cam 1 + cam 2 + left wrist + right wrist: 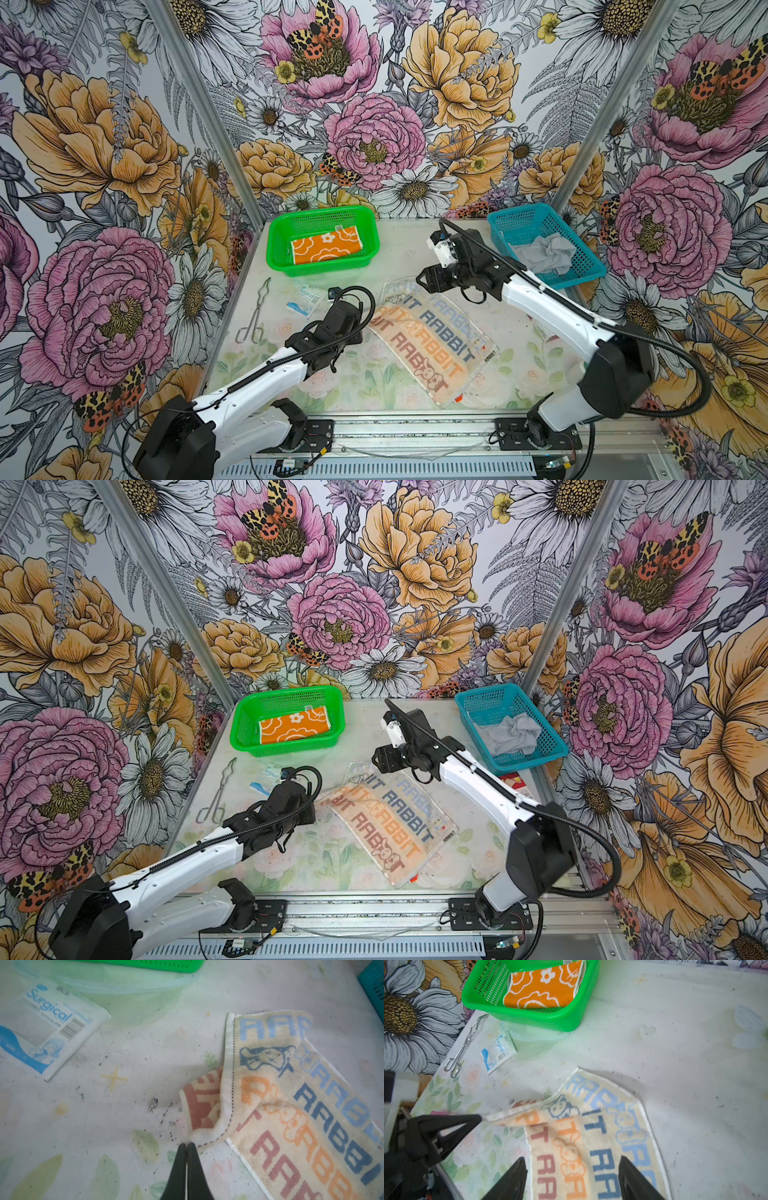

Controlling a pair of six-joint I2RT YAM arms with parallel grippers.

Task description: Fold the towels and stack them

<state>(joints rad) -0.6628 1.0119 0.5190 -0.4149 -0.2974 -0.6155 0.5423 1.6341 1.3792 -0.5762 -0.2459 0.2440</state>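
The lettered towel (432,340) (390,825) lies partly folded on the table, pale side up. My left gripper (187,1144) (480,1119) is shut on its white hemmed corner, which is drawn out towards the tips. The right gripper (572,1165) (424,278) hovers open over the towel's far end (591,1126), nothing between its fingers. The orange flowered towel (326,249) (544,987) lies folded in the green basket (324,268). The grey towel (544,253) (511,735) lies crumpled in the blue basket (523,222).
Metal tongs (253,311) and a white-blue sachet (305,297) (45,1028) lie left of the lettered towel. A red-white carton (515,781) shows behind the right arm. The flowered walls stand close on both sides.
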